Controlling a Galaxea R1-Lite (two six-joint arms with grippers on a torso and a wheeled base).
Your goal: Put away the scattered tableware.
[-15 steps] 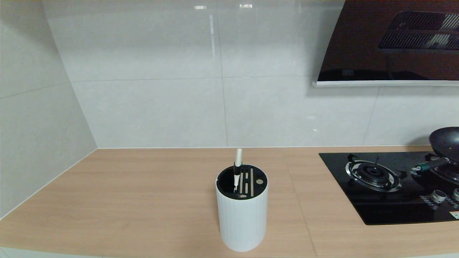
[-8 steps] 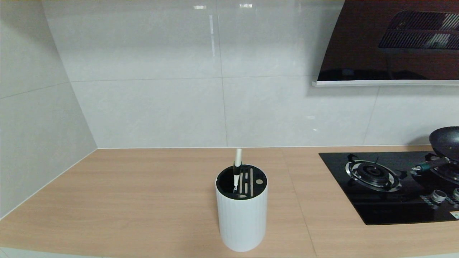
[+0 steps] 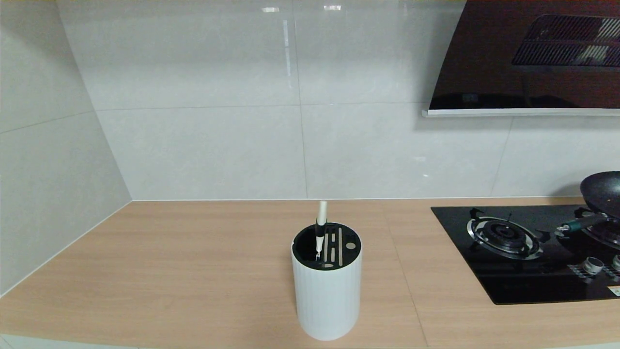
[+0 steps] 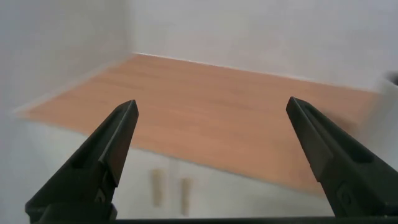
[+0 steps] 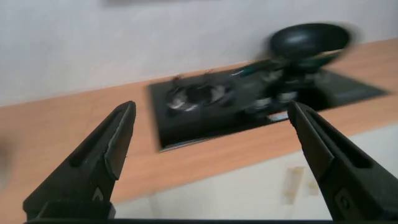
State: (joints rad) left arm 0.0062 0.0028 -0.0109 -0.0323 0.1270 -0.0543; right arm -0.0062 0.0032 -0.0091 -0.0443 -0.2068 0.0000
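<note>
Gaping wide and empty on the left gripper [image 4: 210, 106], off the counter [image 3: 193, 252]'s near left edge. Same on the right gripper [image 5: 211, 109], facing the stove [image 5: 249, 102]. Already standing in the white holder [image 3: 328, 295], near centre: one utensil [image 3: 321, 218]. Probably between pieces; next, locating any remaining tableware. Nothing shifted since a second ago.

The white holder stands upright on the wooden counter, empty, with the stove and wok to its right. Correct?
Not empty: the head view shows one utensil standing in the open compartment of the holder. Otherwise yes, the holder stands upright on the wooden counter, with the stove and wok to its right.
</note>
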